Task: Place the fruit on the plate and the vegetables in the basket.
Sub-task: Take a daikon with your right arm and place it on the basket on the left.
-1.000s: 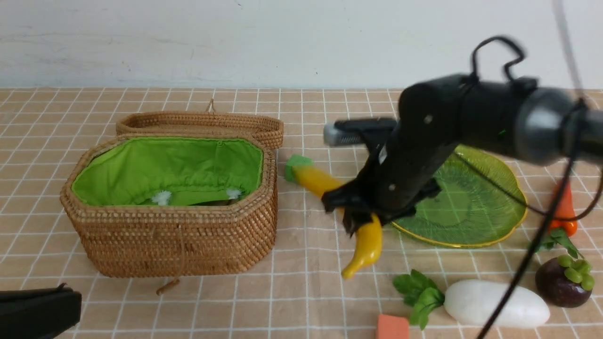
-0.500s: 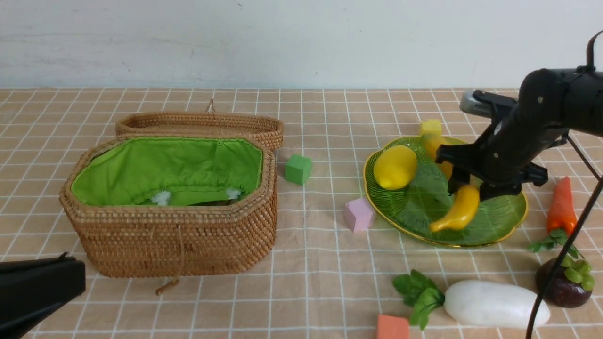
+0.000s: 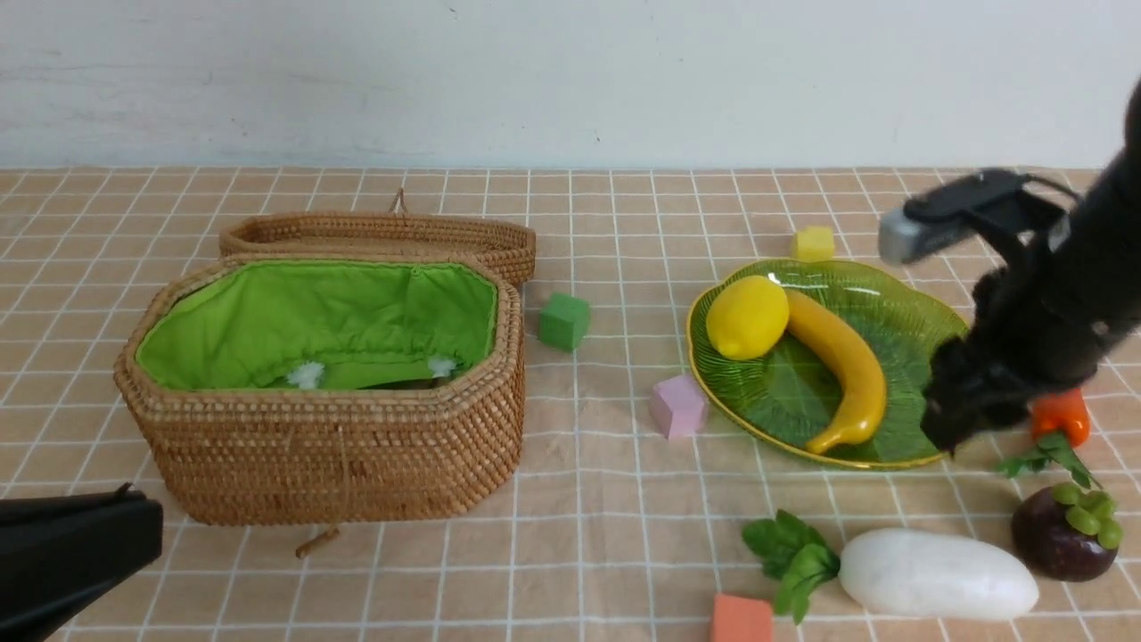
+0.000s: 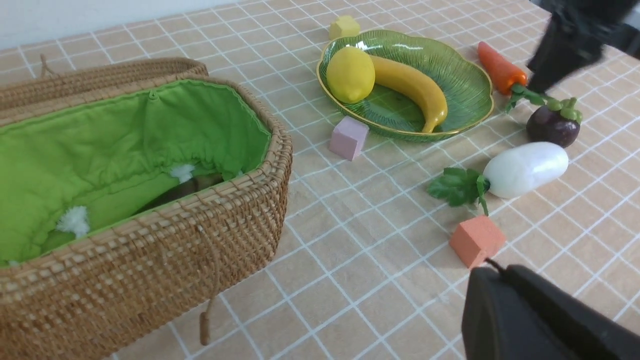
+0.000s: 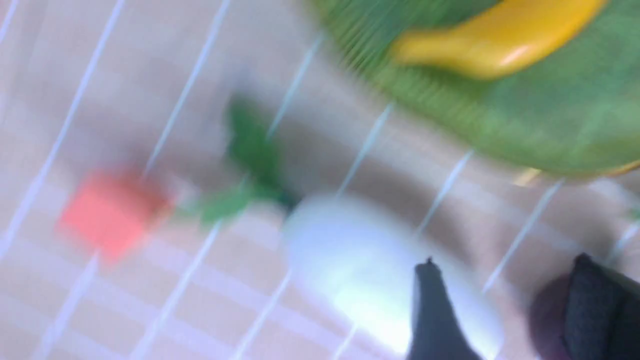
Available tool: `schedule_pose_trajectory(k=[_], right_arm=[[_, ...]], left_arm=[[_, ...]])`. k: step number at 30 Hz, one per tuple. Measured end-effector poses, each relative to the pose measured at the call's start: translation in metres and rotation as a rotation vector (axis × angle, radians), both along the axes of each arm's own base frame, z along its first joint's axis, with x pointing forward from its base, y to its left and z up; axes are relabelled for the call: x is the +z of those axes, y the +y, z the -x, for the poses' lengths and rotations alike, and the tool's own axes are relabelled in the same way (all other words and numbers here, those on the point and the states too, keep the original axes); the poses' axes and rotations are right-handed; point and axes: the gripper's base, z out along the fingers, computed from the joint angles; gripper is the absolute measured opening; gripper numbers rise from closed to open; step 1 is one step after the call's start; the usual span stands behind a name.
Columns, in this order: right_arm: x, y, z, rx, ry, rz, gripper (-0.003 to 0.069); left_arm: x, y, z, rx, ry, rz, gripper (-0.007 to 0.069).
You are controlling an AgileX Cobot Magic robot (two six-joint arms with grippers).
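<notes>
Lemon [image 3: 747, 316] and banana [image 3: 847, 366]: resting side by side on the plate [image 3: 900, 299], touching; no further handling needed.
Mangosteen [image 3: 1056, 539]: sits on the cloth [image 3: 606, 535] at the near right, apart from the plate, just beside the leaves of the carrot [image 4: 501, 72]; by the look of it, the one fruit left to move.
Mangosteen, handling: looks hard, light and glossy, likely to roll or slip out of a shallow pinch; best taken across the widest part of the round body, below the knobbly green sepals.
Radish [image 3: 940, 575]: lies on its side near the front edge, leaves toward an orange foam cube [image 3: 742, 620]; smooth and probably slippery, so best pinched across the short width at mid-length.
Carrot, handling: lies just beside the plate's right rim, half hidden behind the right arm [image 3: 1070, 285] in the front view; tapered, so better gripped at the thick end near the leaves.
Basket [image 3: 339, 455]: stands open at the left with lid [image 3: 374, 234] tipped back; holds a dark shape [image 4: 185, 189] low in the green lining, too hidden to name.
Right gripper [image 5: 504, 270]: spread wide, holding nothing.
Right arm pose: reaches in from the right with wrist pitched down, gripper low between plate rim and carrot, blurred; points toward radish and mangosteen in the wrist view.
Left gripper [image 3: 80, 557]: sits low at the near left, well apart from every item; closed.
</notes>
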Motion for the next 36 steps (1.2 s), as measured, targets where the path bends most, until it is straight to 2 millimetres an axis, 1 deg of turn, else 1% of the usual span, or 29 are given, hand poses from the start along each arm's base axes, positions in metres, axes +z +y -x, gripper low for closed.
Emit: schedule_pose_trajectory(k=[2,3,4,5,6,8,9,10,12,13,14,17,19,21,22,25,26,27,28,29,31,32,33,34,35,36], right_arm=[[-0.019,-0.003,0.018,0.099,0.013,0.030,0.0335],[-0.025,-0.004,0.021,0.130,-0.004,0.040,0.0338],[-0.037,-0.005,0.027,0.158,-0.007,0.053,0.0355],[-0.038,-0.006,0.026,0.166,-0.023,0.056,0.0359],[-0.051,-0.007,0.028,0.182,-0.051,0.068,0.0403],[-0.065,-0.008,0.029,0.193,-0.080,0.083,0.0469],[-0.073,-0.009,0.027,0.206,-0.105,0.094,0.0518],[-0.073,-0.009,0.027,0.206,-0.103,0.094,0.0526],[-0.086,-0.008,0.020,0.242,-0.127,0.115,0.0615],[-0.091,-0.008,0.017,0.258,-0.133,0.122,0.0646],[-0.097,-0.008,0.015,0.267,-0.126,0.123,0.0662],[-0.115,-0.006,0.012,0.278,-0.071,0.122,0.0662],[-0.117,-0.006,0.011,0.269,-0.056,0.110,0.0624],[-0.117,-0.005,0.012,0.259,-0.047,0.096,0.0545],[-0.116,-0.004,0.012,0.252,-0.049,0.091,0.0510],[-0.111,-0.003,0.016,0.220,-0.026,0.063,0.0514],[-0.099,-0.001,0.025,0.166,0.006,0.017,0.0514],[-0.097,-0.001,0.026,0.167,0.007,0.013,0.0514],[-0.089,0.001,0.031,0.141,0.019,-0.010,0.0514],[-0.071,0.008,0.039,0.114,0.022,-0.059,0.0514],[-0.043,0.026,0.048,0.118,-0.019,-0.136,0.0514],[-0.040,0.028,0.049,0.123,-0.028,-0.144,0.0514],[-0.024,0.041,0.051,0.144,-0.070,-0.187,0.0514],[0.006,0.065,0.050,0.195,-0.160,-0.261,0.0514],[0.020,0.078,0.050,0.224,-0.204,-0.296,0.0514],[0.024,0.081,0.050,0.232,-0.216,-0.306,0.0514]], left_arm=[[0.000,0.000,0.000,-0.007,-0.010,-0.013,-0.0013],[0.000,0.000,0.000,-0.008,-0.012,-0.017,-0.0013],[0.000,0.000,0.000,-0.009,-0.014,-0.021,-0.0013],[0.000,0.000,0.000,-0.009,-0.014,-0.021,-0.0013],[0.000,0.000,0.000,-0.011,-0.015,-0.025,-0.0013],[0.000,0.000,0.000,-0.011,-0.016,-0.027,-0.0013],[0.000,0.000,0.000,-0.011,-0.016,-0.027,-0.0013],[0.000,0.000,0.000,-0.012,-0.016,-0.028,-0.0013],[-0.001,0.000,0.000,-0.011,-0.015,-0.029,-0.0013],[-0.001,0.000,0.000,-0.011,-0.014,-0.031,-0.0013],[-0.001,0.000,0.000,-0.011,-0.012,-0.034,-0.0013],[-0.002,0.001,0.000,-0.012,-0.007,-0.046,-0.0013],[-0.003,0.001,0.001,-0.012,-0.003,-0.051,-0.0013],[-0.003,0.001,0.001,-0.011,0.001,-0.056,-0.0013],[-0.003,0.001,0.001,-0.011,0.004,-0.058,-0.0013],[-0.004,0.002,0.001,-0.008,0.012,-0.063,-0.0013],[-0.005,0.002,0.001,0.000,0.026,-0.058,-0.0013],[-0.005,0.002,0.001,0.002,0.026,-0.059,-0.0013],[-0.005,0.002,0.001,0.009,0.030,-0.053,-0.0013],[-0.004,0.003,0.000,0.025,0.027,-0.051,-0.0013],[-0.003,0.006,-0.003,0.060,0.014,-0.049,-0.0013],[-0.003,0.006,-0.003,0.069,0.011,-0.048,-0.0013],[-0.002,0.008,-0.004,0.090,0.005,-0.043,-0.0013],[-0.001,0.011,-0.007,0.148,-0.005,-0.027,-0.0013],[-0.001,0.013,-0.008,0.178,-0.005,-0.021,-0.0013],[-0.001,0.014,-0.009,0.187,-0.003,-0.020,-0.0013]])
